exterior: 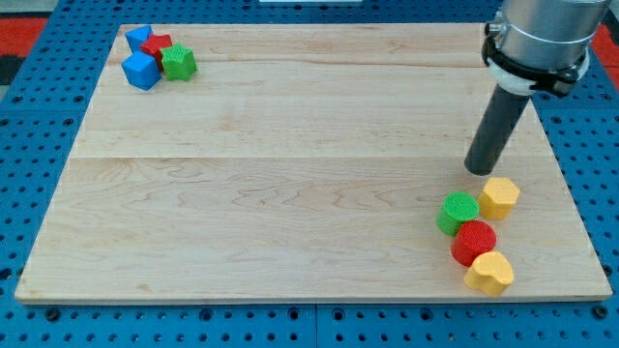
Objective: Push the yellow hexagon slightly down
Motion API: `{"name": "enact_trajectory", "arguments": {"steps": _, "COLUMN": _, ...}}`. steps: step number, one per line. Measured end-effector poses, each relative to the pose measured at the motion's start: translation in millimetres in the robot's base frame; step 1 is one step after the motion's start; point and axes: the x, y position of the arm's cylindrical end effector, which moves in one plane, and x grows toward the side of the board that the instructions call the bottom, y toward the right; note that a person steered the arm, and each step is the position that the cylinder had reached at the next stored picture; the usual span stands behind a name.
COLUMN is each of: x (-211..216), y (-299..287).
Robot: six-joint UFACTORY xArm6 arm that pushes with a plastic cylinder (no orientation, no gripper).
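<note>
Near the board's (290, 145) lower-right corner, yellow hexagon (499, 197) is sitting just below-right of my tip (479, 170), not clearly touching; it's a bare rod, nothing to open or close.

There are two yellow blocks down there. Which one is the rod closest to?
The upper yellow block, the hexagon, just below and right of my tip. The other yellow block lies lower, near the board's bottom edge, past the red one.
</note>
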Motion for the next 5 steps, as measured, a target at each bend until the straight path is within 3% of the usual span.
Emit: {"name": "enact_trajectory", "arguments": {"steps": 5, "x": 17.1, "y": 0.0}}
